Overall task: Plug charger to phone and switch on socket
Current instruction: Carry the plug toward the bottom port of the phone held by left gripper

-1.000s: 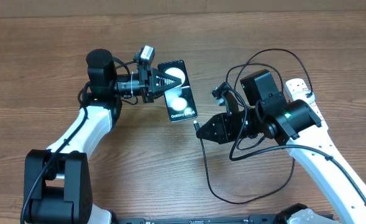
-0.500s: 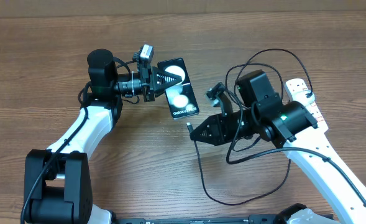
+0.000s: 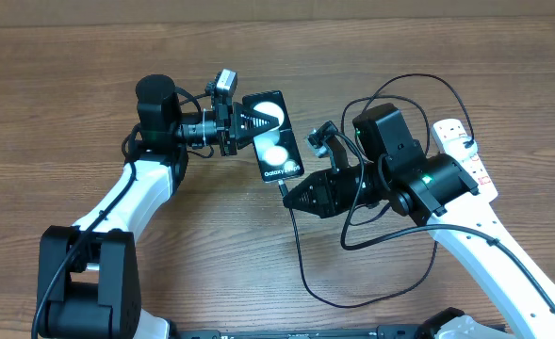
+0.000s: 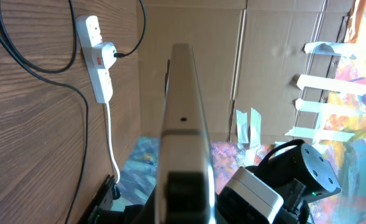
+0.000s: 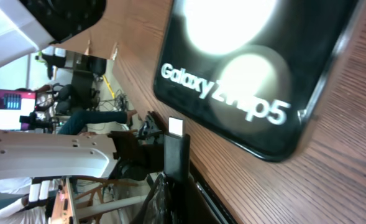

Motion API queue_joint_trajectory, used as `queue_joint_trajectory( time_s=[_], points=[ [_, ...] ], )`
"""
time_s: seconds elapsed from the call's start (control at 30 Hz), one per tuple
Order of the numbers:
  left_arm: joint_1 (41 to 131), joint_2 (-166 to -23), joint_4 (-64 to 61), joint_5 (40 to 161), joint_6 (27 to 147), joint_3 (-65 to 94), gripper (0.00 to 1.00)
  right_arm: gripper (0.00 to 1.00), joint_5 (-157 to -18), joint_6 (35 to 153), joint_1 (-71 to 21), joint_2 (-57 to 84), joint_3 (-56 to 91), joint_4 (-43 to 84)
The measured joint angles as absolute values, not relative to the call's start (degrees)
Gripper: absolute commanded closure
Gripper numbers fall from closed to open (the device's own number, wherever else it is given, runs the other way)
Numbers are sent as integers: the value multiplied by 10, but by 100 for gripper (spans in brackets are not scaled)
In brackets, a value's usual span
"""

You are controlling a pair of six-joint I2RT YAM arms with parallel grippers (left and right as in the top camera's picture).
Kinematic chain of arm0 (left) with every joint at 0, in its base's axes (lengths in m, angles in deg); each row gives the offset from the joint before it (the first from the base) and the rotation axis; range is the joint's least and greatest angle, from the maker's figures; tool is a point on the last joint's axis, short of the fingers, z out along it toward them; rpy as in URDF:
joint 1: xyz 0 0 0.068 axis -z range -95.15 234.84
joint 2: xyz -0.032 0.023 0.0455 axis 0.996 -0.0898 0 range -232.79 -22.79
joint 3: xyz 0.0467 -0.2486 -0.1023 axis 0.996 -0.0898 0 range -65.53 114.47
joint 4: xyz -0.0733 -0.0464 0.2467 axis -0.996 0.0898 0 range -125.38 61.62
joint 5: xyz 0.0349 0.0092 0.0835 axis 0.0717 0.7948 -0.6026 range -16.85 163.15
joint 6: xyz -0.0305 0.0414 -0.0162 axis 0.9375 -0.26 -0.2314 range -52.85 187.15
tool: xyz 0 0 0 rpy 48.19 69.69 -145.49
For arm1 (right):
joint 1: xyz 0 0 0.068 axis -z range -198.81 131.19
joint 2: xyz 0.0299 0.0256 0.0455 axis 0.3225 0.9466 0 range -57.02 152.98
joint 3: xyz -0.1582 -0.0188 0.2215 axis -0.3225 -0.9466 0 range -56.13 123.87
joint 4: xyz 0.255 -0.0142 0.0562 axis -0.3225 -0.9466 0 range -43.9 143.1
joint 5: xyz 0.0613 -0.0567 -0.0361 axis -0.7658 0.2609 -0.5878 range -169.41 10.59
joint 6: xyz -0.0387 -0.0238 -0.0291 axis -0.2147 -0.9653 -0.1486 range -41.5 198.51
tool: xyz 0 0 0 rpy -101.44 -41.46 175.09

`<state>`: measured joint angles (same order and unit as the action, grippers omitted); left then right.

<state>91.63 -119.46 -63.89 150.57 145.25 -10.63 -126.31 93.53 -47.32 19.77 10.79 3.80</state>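
Observation:
My left gripper point(image 3: 242, 126) is shut on the phone's point(image 3: 273, 141) upper end and holds it tilted above the table. The black phone shows two white circles and white text. In the left wrist view the phone point(image 4: 183, 106) is edge-on between the fingers. My right gripper point(image 3: 292, 196) is shut on the charger's connector point(image 3: 282, 188), just below the phone's bottom edge. In the right wrist view the connector point(image 5: 176, 149) with its silver tip stands a short gap from the phone point(image 5: 251, 68). The black charger cable point(image 3: 301, 264) loops toward the front. The white socket strip point(image 3: 463, 149) lies at the right, partly under the right arm.
In the left wrist view the socket strip point(image 4: 96, 59) has a white plug in it, and its white cord point(image 4: 111, 146) trails away. Black cable loops point(image 3: 418, 89) rise around the right arm. Brown cardboard borders the table's far edge point(image 3: 277, 8).
My right gripper has carried the connector left and up, closer to the phone's bottom edge. The left gripper and phone have hardly moved.

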Motion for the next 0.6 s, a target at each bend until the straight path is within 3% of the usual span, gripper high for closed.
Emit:
queue_joint_trajectory(
  time_s=[0.6],
  points=[
    [916,-1195,-639,1514,1452,-106,96,96,-1240,935,-473,198,108,31]
  ],
)
